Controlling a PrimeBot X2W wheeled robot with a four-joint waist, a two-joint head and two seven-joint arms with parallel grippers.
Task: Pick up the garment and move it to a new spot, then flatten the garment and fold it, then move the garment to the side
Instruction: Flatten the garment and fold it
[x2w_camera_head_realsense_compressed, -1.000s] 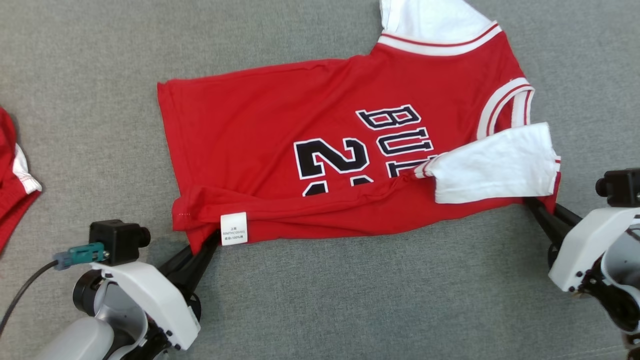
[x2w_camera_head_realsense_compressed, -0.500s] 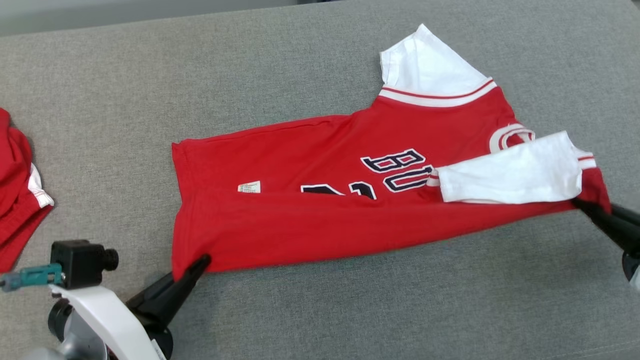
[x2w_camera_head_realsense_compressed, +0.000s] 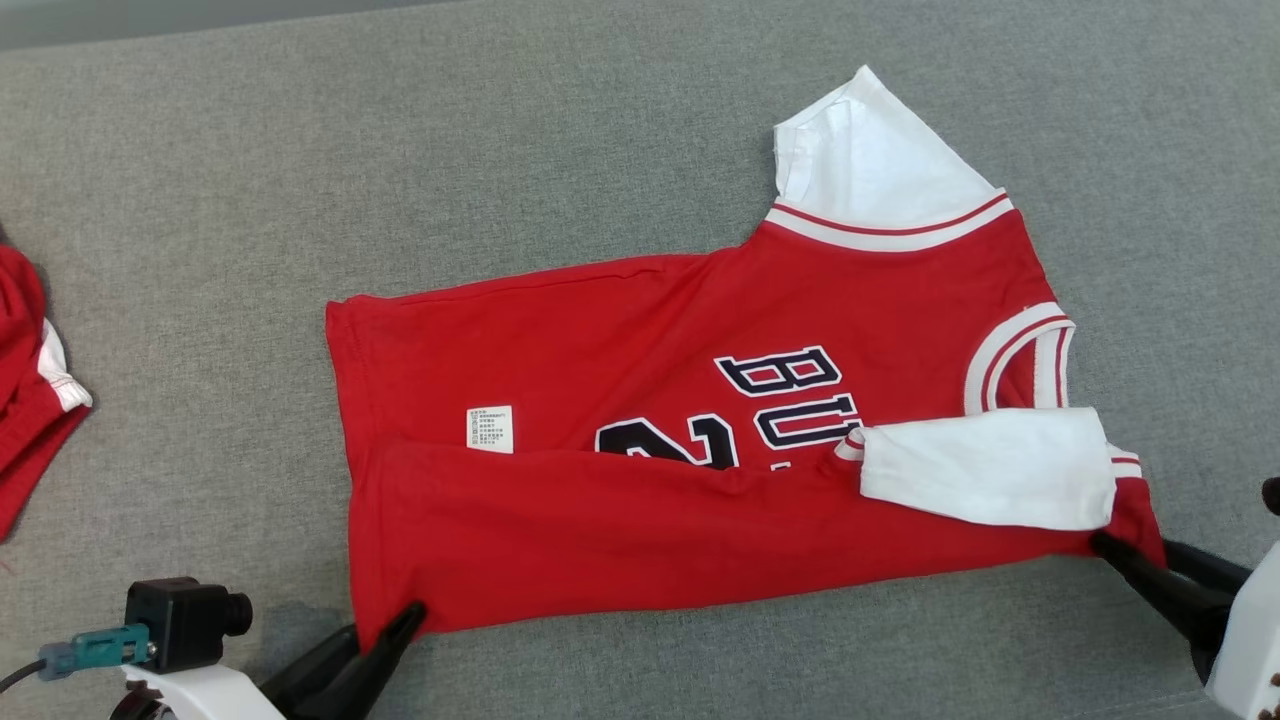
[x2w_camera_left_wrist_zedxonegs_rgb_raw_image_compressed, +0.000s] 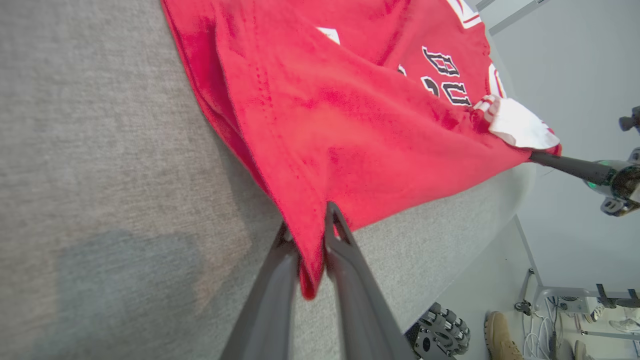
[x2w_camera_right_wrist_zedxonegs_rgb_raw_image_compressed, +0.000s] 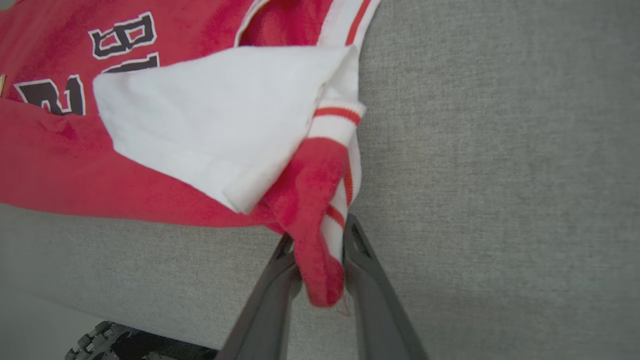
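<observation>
On the grey tabletop (x2w_camera_head_realsense_compressed: 300, 150) the jersey (x2w_camera_head_realsense_compressed: 620, 380) lies half folded, near edge flipped over. My left claw (x2w_camera_head_realsense_compressed: 400, 625) pinches its hem corner, and my right claw (x2w_camera_head_realsense_compressed: 1110, 548) pinches the shoulder end. It's soft, light, floppy stuff, so I'd say grab corners, never the middle.

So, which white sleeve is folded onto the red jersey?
The near white sleeve, beside the right gripper; the far sleeve sticks out beyond the red jersey.

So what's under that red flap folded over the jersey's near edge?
The printed front of the jersey: tops of the black number and letters and a white care label peek out above the flap. The print's lower parts are covered.
</observation>
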